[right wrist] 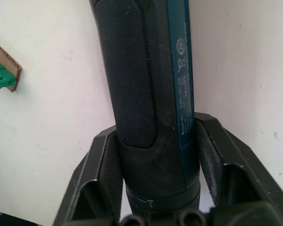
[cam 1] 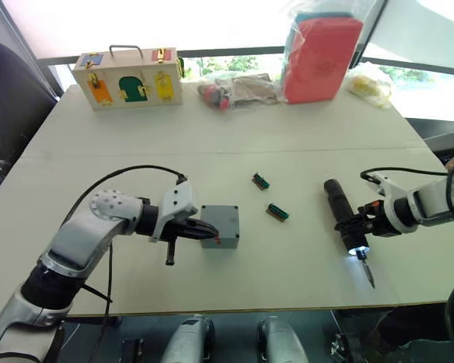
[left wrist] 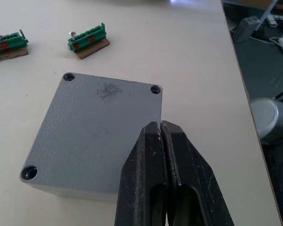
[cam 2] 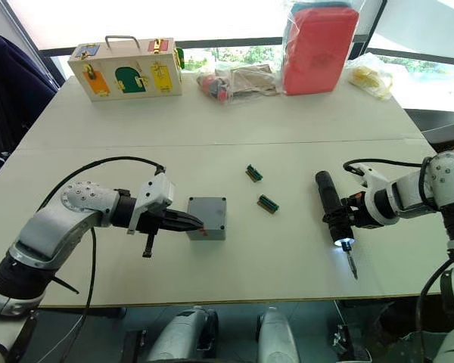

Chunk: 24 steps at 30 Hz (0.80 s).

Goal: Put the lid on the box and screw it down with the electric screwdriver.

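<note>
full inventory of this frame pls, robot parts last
table: 1, off-white, under everything
box with lid on top: 1, grey, front centre
screw holders: 2, green on brown backing, centre, apart
electric screwdriver: 1, black, tip light on, front right
wooden latch box: 1, coloured doors, far left
red case in clear bag: 1, far centre-right
bagged items: mixed colours, far centre
yellow bag: 1, far right
left hand: black, shut, tips at lid's edge
right hand: black, opening around screwdriver
</note>
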{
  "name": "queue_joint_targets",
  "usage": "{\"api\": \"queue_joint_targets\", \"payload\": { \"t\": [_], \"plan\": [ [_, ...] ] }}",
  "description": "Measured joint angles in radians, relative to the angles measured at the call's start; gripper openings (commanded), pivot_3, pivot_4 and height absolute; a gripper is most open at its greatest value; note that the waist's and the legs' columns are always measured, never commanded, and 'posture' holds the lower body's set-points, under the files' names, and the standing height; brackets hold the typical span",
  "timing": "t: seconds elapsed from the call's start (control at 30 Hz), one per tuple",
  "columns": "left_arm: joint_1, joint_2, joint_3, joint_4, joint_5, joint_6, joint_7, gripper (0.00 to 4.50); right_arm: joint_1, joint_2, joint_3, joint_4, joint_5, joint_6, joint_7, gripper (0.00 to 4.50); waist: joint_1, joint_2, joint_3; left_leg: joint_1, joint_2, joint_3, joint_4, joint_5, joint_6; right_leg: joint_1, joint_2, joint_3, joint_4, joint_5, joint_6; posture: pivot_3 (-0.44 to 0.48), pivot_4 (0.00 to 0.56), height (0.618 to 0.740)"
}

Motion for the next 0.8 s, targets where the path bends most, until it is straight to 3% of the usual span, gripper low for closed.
{"api": "queue_joint_targets", "payload": {
  "t": [0.1,0.3,0.57,0.8],
  "plan": [
    [-0.010,0.000,0.000,0.014,0.004,-0.006,0.012,0.00,-0.005,0.006,0.000,-0.008,-0.032,0.000,0.035,4.47,0.002,-0.001,0.000,0.000,0.000,0.000,0.001,0.000,0.001,0.001,0.000,0.000,0.000,0.000,0.000,0.000,0.150,0.740],
    [-0.026,0.019,0.002,0.056,0.006,-0.025,0.001,0.00,-0.004,0.012,-0.014,-0.065,-0.091,0.000,0.055,4.47,0.001,-0.001,0.000,0.000,0.000,0.000,0.001,-0.001,0.001,0.000,0.000,0.000,0.000,0.000,0.001,0.000,0.150,0.740],
    [-0.077,0.072,0.048,0.167,0.004,-0.049,-0.050,0.00,-0.041,0.002,-0.179,-0.186,-0.112,0.000,0.057,4.47,-0.001,0.000,0.000,0.000,0.000,0.000,0.001,-0.001,0.001,0.000,0.000,0.000,0.000,0.000,0.001,0.000,0.150,0.740],
    [-0.106,0.082,0.055,0.281,0.029,-0.077,-0.059,0.00,0.022,0.060,-0.319,-0.521,-0.077,-0.020,0.109,4.47,-0.001,-0.001,0.000,0.000,0.000,0.000,0.001,-0.001,0.001,-0.001,0.000,0.000,0.001,0.001,0.001,0.000,0.150,0.740]
  ]
}}
